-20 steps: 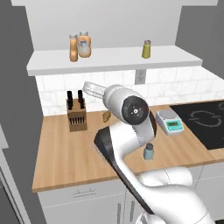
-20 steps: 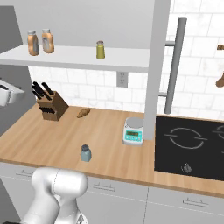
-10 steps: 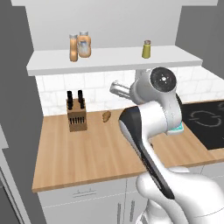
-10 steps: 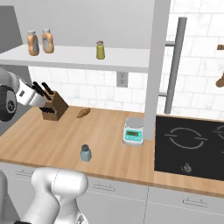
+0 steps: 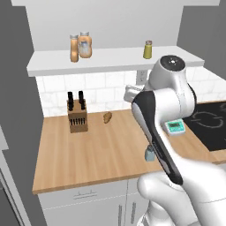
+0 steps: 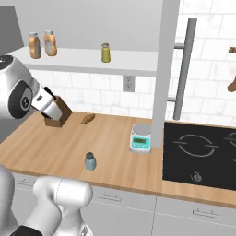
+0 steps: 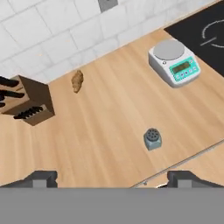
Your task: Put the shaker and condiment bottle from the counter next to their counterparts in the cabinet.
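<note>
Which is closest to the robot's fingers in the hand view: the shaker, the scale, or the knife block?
1. The shaker, just above the open fingers, toward the right.
2. The knife block, upper left.
3. The scale, upper right, beside the stove.

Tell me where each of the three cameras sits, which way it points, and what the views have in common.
Left base view: behind the arm's left, looking at the wooden counter; white arm across right.
Right base view: behind its right, same counter; arm at left.
Hand view: above, looking down; open gripper tips at bottom.
Shared: small blue-grey shaker, teal-and-white kitchen scale, wooden knife block.
</note>
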Motion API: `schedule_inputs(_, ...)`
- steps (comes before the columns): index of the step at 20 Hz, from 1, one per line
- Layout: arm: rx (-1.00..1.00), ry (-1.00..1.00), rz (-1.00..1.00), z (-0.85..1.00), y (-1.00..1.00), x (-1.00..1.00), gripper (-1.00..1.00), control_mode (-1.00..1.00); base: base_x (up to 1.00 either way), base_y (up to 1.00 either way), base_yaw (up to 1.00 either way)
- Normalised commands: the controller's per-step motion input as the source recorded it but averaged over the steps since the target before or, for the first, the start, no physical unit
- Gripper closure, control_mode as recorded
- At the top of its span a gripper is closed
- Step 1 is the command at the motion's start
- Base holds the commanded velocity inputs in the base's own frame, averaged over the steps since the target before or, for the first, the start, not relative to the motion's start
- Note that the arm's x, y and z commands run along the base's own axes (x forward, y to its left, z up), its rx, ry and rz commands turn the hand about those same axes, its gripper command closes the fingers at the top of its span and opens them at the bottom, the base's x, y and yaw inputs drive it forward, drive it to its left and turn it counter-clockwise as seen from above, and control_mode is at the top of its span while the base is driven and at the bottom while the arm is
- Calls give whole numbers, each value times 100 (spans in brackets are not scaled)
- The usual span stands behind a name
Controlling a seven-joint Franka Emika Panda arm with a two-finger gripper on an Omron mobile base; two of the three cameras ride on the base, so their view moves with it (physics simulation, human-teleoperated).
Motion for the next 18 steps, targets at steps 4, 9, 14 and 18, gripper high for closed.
schedule_inputs(4, 0, 25, 0, -36, -46, -20, -100, -100, 0, 0, 0)
schedule_inputs(9, -5, 9, -1, -41, -23, -45, -100, -100, 0, 0, 0)
schedule_inputs(14, -8, 9, 0, -53, -22, -44, -100, -100, 0, 0, 0)
schedule_inputs(18, 0, 13, 0, -13, -11, 0, -100, -100, 0, 0, 0)
